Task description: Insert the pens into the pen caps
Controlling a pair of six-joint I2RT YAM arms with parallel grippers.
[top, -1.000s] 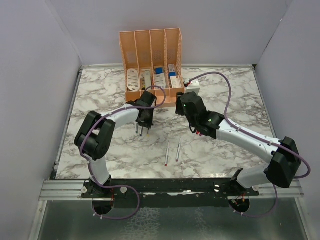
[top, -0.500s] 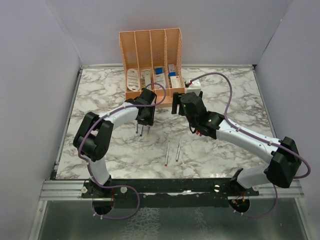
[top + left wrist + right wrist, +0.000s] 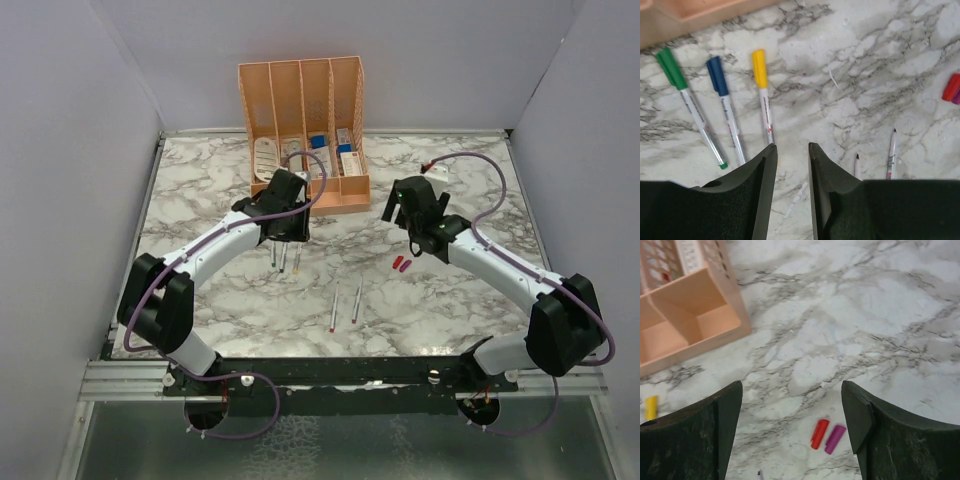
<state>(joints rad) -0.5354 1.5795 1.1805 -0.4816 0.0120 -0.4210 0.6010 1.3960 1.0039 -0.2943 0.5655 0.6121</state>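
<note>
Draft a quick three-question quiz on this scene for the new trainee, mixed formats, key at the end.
1. True or false: the green-capped pen, blue-capped pen and yellow-capped pen lie side by side on the table.
2. Which loose caps lie together on the marble? A) red cap and magenta cap; B) green and blue; C) yellow and blue.
3. Fill in: the number of uncapped pens is ___.
Key: 1 true; 2 A; 3 two.
</note>
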